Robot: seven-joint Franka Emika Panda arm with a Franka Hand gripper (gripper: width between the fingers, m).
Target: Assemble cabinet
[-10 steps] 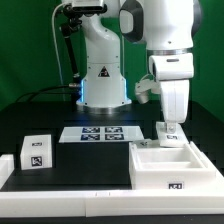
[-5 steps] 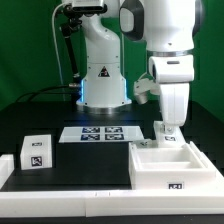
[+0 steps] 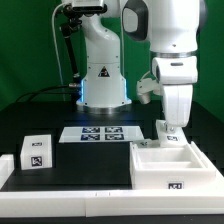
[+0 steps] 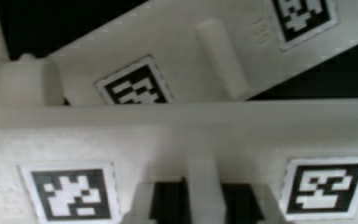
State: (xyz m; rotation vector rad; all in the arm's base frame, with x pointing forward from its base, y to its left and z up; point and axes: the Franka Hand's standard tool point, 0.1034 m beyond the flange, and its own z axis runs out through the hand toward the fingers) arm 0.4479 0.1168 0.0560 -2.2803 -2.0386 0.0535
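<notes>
The white cabinet body (image 3: pixel 150 172) lies as an open box at the front of the exterior view's right, with a tag on its front wall. My gripper (image 3: pixel 172 123) points straight down over the box's far right corner. It is shut on an upright white door panel (image 3: pixel 171 135) with a tag, held at the box's back wall. In the wrist view the panel (image 4: pixel 194 150) fills the near field with two tags. The raised rib on its face sits between my fingertips (image 4: pixel 202 205). Another tagged white panel shows beyond it.
A small white tagged cube (image 3: pixel 37 151) stands at the exterior view's left, with another white part (image 3: pixel 6 170) at the left edge. The marker board (image 3: pixel 102 132) lies in the middle of the black table. The arm's base (image 3: pixel 103 80) is behind it.
My gripper and the door panel have shifted slightly toward the exterior view's right. Nothing else has moved.
</notes>
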